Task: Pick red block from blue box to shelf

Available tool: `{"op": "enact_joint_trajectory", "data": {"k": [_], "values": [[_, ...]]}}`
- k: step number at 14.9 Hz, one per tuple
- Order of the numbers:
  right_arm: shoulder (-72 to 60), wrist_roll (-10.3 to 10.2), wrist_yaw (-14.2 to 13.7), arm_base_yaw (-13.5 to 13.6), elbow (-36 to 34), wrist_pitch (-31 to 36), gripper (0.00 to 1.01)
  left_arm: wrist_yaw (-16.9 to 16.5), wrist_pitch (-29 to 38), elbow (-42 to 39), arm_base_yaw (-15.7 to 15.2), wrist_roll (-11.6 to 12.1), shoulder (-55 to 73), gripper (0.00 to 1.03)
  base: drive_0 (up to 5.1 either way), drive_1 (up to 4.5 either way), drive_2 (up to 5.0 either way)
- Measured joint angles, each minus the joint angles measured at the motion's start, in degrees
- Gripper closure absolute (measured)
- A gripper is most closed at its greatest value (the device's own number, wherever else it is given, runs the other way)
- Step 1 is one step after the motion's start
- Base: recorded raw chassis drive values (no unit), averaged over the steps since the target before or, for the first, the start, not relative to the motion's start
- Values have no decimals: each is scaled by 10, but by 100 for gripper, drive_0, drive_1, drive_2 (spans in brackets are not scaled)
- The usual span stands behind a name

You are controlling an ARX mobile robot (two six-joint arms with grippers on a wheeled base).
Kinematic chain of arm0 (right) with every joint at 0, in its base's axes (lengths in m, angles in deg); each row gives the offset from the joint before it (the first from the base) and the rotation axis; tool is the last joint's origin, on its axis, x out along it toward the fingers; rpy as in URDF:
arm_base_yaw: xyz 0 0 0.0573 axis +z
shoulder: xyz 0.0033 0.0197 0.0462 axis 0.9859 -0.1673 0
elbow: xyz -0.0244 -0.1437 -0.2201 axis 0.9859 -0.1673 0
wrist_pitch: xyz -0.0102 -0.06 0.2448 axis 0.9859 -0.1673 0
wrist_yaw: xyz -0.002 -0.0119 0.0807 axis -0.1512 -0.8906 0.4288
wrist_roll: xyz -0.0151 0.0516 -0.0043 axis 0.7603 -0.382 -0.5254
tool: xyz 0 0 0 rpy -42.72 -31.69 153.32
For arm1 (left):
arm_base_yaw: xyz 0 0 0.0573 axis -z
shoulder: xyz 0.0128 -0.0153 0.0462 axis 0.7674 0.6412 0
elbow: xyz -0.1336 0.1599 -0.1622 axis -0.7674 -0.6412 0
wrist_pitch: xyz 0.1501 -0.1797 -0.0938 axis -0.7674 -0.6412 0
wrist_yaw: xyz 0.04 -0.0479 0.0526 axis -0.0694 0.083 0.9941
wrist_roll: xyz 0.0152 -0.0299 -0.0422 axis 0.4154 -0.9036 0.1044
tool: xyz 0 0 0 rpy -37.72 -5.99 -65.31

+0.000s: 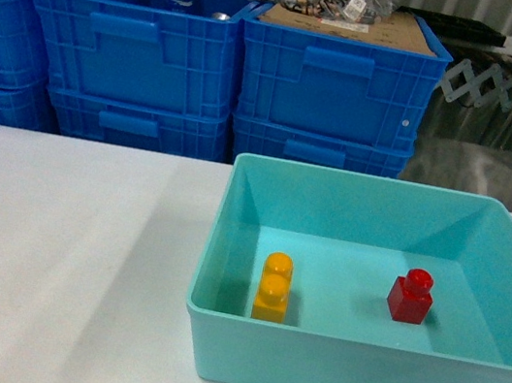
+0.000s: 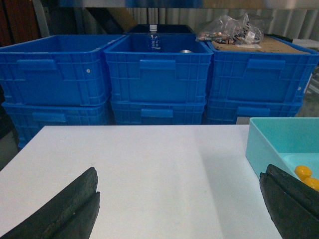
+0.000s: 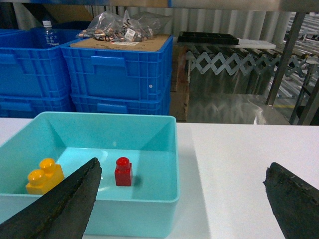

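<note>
Red block point(image 3: 123, 171) upright on the blue box point(image 3: 149, 201) floor, lower left of centre in the right wrist frame; right claw point(image 3: 182, 204) spread wide, nearer (left claw point(image 2: 179, 204) likewise released).

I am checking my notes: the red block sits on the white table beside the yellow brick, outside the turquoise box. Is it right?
Not quite. The red block sits inside the turquoise box, on its floor, beside the yellow brick but apart from it. The head view shows this.
</note>
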Motion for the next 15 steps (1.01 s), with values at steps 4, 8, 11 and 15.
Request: {"op": "enact_joint_trajectory", "data": {"k": [4,8,11,15], "values": [[0,0,0,0,0,0,3,0,0,0,0,0,0,5,0,0,0],[0,0,0,0,0,0,3,0,0,0,0,0,0,5,0,0,0],[0,0,0,0,0,0,3,0,0,0,0,0,0,5,0,0,0],[0,0,0,0,0,0,3,0,0,0,0,0,0,5,0,0,0]]}}
